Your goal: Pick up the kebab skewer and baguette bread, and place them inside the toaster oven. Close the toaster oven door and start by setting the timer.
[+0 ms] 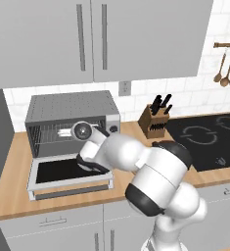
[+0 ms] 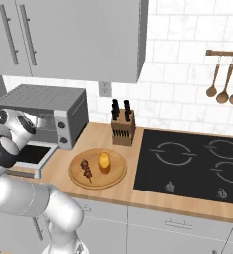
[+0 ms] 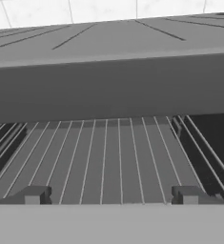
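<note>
Hand view: spread, empty gripper (image 3: 111,195) is aimed at the toaster oven (image 2: 43,106) rack; skewer (image 2: 87,168) and baguette (image 2: 104,160), on the plate (image 2: 115,176) in the right base view, must be fetched.

Left base view: behind and left of the white arm, looking forward and down at the boxy silver-grey toaster oven (image 1: 72,117) with its black-glass drop-down door (image 1: 70,171) open, mid-range. Right base view: behind and right, same direction, facing more toward the black glass cooktop (image 2: 192,166) and round wooden plate (image 2: 116,176). Both share the oven, the wooden knife block (image 1: 154,121), light wood counter (image 1: 13,186) and cooktop. Hand view: very near, tilted down, looking into the oven cavity along its wire rack (image 3: 108,157).
</note>
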Robot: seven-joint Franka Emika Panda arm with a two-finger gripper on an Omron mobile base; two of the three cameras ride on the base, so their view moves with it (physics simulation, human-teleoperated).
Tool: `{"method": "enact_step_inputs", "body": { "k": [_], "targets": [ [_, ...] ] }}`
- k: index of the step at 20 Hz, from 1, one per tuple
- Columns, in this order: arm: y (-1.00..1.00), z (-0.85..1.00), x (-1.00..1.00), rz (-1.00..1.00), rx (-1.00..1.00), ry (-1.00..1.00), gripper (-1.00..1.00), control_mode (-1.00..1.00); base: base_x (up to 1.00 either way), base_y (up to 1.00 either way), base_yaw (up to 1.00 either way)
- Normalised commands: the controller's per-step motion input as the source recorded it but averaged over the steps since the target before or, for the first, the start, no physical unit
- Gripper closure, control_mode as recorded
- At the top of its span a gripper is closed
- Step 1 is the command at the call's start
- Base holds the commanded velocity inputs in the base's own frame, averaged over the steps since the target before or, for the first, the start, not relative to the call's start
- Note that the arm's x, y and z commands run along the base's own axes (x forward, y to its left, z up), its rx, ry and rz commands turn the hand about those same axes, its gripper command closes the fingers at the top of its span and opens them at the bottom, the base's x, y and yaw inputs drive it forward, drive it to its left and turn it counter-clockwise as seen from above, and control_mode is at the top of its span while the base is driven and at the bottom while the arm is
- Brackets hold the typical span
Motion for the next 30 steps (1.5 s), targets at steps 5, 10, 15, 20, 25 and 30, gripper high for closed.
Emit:
{"method": "enact_step_inputs", "body": {
  "k": [5,10,15,20,25,30],
  "targets": [
    [0.0,-0.09,0.09,0.0,0.0,0.05,-1.0,-1.0,0.0,0.0,0.0],
    [0.0,-0.23,0.01,0.0,0.0,0.02,-1.0,-1.0,0.0,0.0,0.0],
    [0.0,-0.06,0.1,0.0,0.0,0.0,-1.0,-1.0,0.0,0.0,0.0],
    [0.01,-0.02,0.24,0.0,0.0,0.0,-1.0,-1.0,0.0,0.0,0.0],
    [0.04,-0.24,0.12,0.0,0.0,0.06,-1.0,-1.0,0.0,0.0,0.0],
    [0.0,-0.31,0.04,0.0,0.0,0.06,-1.0,-1.0,0.0,0.0,0.0]
  ]
}}
